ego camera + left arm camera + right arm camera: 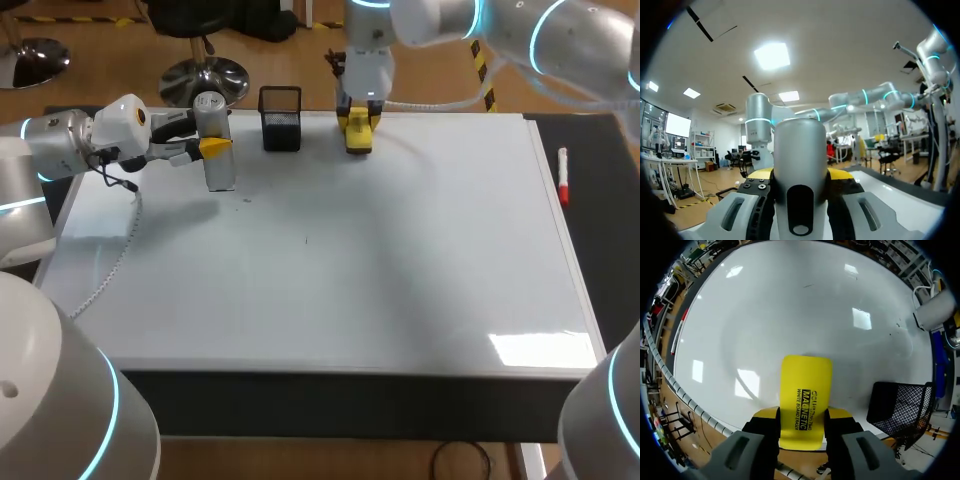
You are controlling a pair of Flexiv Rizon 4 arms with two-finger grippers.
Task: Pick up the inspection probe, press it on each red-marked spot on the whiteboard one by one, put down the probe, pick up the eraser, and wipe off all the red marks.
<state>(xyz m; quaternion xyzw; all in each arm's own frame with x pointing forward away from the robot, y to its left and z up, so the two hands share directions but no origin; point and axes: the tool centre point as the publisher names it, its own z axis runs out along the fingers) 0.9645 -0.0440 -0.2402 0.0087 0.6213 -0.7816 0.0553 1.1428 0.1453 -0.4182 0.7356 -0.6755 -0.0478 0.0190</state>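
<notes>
The inspection probe [221,170], a silver cylinder, stands upright over the far left part of the whiteboard [400,260]. My left gripper [215,146] is shut on its upper half. In the left wrist view the probe [800,155] fills the gap between the yellow tips of that gripper [800,180]. The yellow eraser [358,140] is at the board's far edge, and my right gripper [358,122] is shut on it. Seen from the right wrist, the eraser [805,390] sticks out ahead of the gripper [802,422] over the whiteboard [790,305]. I see no red marks on the board, only tiny dark specks.
A black mesh basket [280,118] stands at the far edge between the probe and the eraser, and it shows beside the right gripper as the basket [900,405]. A red-capped marker [563,175] lies on the dark strip off the board's right side.
</notes>
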